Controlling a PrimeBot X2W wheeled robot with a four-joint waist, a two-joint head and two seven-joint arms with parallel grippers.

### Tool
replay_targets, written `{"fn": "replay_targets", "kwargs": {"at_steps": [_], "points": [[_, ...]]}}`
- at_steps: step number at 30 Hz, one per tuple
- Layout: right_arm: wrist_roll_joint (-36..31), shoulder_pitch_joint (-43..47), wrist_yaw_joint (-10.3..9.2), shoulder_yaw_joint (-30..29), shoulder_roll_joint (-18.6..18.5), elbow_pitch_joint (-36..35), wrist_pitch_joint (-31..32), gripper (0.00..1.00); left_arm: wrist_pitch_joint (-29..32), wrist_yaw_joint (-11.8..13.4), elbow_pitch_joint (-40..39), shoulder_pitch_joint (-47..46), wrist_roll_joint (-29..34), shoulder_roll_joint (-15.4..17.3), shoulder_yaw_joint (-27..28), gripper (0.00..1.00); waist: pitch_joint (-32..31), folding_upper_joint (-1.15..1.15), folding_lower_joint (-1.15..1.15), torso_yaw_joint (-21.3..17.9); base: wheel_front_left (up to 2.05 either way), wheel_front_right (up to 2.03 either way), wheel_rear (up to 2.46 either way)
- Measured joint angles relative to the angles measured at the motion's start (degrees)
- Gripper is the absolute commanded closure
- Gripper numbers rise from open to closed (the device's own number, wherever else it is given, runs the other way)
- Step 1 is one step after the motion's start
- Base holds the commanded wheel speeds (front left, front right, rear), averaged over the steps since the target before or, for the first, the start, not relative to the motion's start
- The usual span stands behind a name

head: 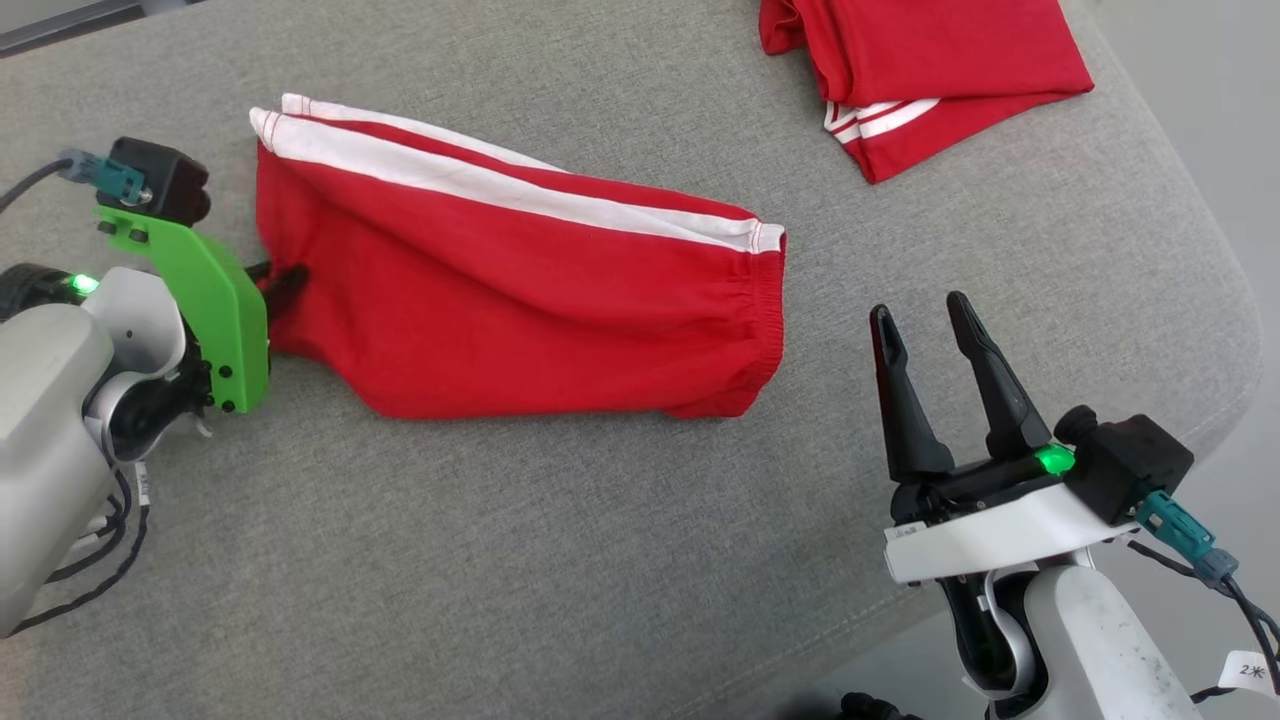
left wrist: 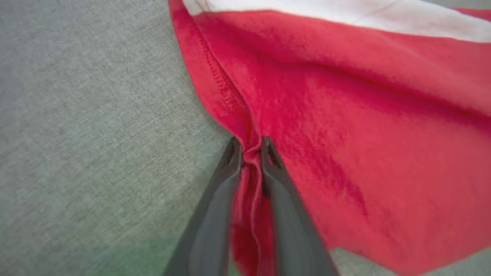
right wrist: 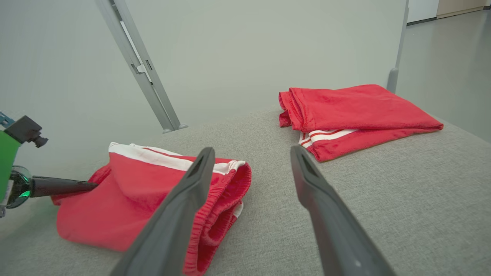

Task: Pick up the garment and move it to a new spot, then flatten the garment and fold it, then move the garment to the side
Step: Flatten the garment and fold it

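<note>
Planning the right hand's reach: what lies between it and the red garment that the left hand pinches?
Bare grey cushion and nothing else. The head view shows that stretch between the open right hand and the red garment at its elastic end.

The white-striped red garment (head: 520, 300) lies folded on the grey cushion (head: 600, 560), waistband rightward.

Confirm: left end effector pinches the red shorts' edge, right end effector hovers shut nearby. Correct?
No: the right end effector is open, fingers spread, as the right wrist view shows. The left end effector does pinch the edge of the red shorts.
</note>
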Motion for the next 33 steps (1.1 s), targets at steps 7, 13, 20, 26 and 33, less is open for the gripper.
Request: {"fn": "replay_targets", "kwargs": {"at_steps": [7,13,20,26,33], "points": [[-0.5,0.1,0.00,0.2,0.0,0.6,0.0,0.00,-0.7,0.0,-2.1,0.0,-1.6,-1.0,-0.3,1.00,-1.2,0.00,0.00,1.4,0.00,0.00,0.00],[-1.1,0.8,0.00,-0.6,0.1,1.4,0.0,0.00,-3.2,0.0,-3.4,1.8,-3.2,-0.9,-0.4,1.00,-3.4,0.00,0.00,3.3,0.00,0.00,0.00],[-1.9,2.7,0.00,-2.1,0.1,2.4,0.0,0.00,-7.3,0.0,-6.6,6.9,-3.6,0.4,-0.4,1.00,-6.9,0.00,0.00,6.1,0.00,0.00,0.00],[-2.3,5.1,0.00,-3.7,0.1,2.8,0.0,0.00,-10.3,0.0,-10.0,12.2,-3.7,1.2,-0.5,1.00,-9.6,0.00,0.00,8.9,0.00,0.00,0.00],[-2.5,7.6,0.01,-5.3,-0.2,3.1,0.0,0.00,-13.7,0.0,-12.7,18.8,-4.4,2.3,-0.5,1.00,-12.2,0.00,0.00,11.8,0.00,0.00,0.00]]}}
